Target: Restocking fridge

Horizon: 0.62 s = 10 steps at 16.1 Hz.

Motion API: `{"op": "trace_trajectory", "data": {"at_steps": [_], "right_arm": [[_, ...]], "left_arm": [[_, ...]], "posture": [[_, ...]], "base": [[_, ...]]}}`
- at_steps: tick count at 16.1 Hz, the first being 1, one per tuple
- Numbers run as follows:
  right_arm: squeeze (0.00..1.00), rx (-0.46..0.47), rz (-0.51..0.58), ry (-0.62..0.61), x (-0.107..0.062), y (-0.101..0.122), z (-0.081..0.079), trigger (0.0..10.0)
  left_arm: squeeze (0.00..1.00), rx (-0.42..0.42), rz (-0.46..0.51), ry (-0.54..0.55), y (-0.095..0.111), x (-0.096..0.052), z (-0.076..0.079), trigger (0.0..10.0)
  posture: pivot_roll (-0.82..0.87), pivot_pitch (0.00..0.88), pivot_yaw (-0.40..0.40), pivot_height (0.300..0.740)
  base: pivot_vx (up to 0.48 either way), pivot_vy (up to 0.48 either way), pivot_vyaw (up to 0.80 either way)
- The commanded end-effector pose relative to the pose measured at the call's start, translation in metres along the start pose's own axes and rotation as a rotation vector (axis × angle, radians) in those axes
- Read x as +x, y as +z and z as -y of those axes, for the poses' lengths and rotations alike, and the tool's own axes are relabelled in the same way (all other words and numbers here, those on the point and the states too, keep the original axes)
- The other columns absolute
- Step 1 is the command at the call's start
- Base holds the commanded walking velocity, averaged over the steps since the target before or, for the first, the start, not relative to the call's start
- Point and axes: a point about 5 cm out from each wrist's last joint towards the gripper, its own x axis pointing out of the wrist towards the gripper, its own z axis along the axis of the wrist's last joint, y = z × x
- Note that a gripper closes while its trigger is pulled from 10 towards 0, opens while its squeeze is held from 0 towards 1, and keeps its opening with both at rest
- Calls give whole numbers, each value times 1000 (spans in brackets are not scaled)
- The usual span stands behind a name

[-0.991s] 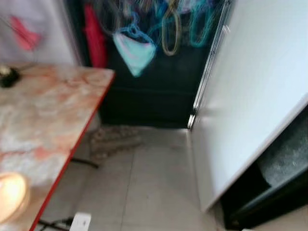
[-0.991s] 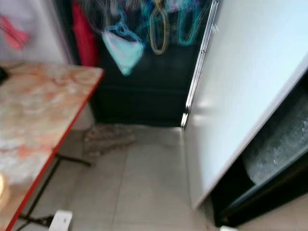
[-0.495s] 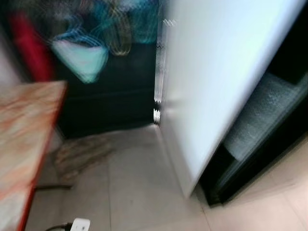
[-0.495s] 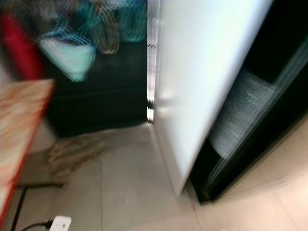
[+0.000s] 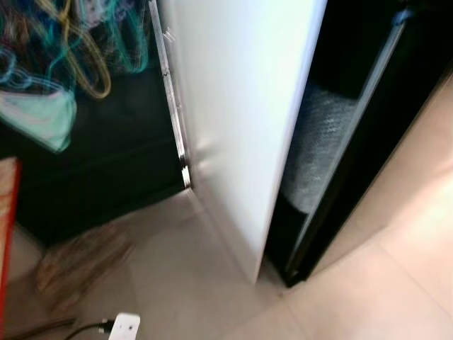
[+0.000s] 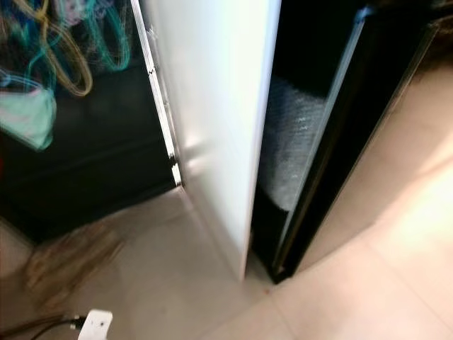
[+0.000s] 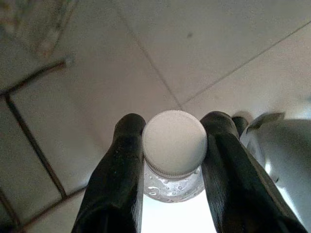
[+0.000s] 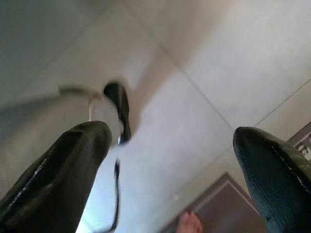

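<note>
Over the tiled floor, your left gripper pointed down, fingers pinching a white-capped bottle; your right gripper hung with fingers spread beside the open fridge door.

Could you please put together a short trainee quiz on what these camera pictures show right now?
1. True or false: the white fridge door stands open, showing a dark interior beside it.
2. What does the left tool hold? A) a sponge B) a bottle with a white cap C) nothing
3. Fill in: the right tool hangs over the tiled floor with its fingers ______.

Key
1. True: something grey shows in the gap behind the door.
2. B: the bottle sits between the two black fingers, its cap toward the camera.
3. Open, with nothing between them.
</note>
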Motion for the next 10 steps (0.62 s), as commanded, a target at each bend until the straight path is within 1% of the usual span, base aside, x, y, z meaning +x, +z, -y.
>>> {"op": "trace_trajectory", "data": {"at_steps": [1, 8, 10], "right_arm": [[0, 20, -21, 6, 0, -8, -4, 10000], [0, 21, -27, 2, -1, -12, -3, 10000], [0, 22, -31, 4, -1, -14, -4, 10000]], "left_arm": [[0, 17, -56, 3, -16, -3, -5, 10000], [0, 48, -45, -21, -15, -3, -2, 10000], [0, 54, -42, -21, -14, -3, -2, 10000]], "posture": [[112, 48, 27, 740], [101, 0, 34, 740], [98, 0, 36, 740]], "base": [[0, 0, -800], [0, 0, -800], [0, 0, -800]]}}
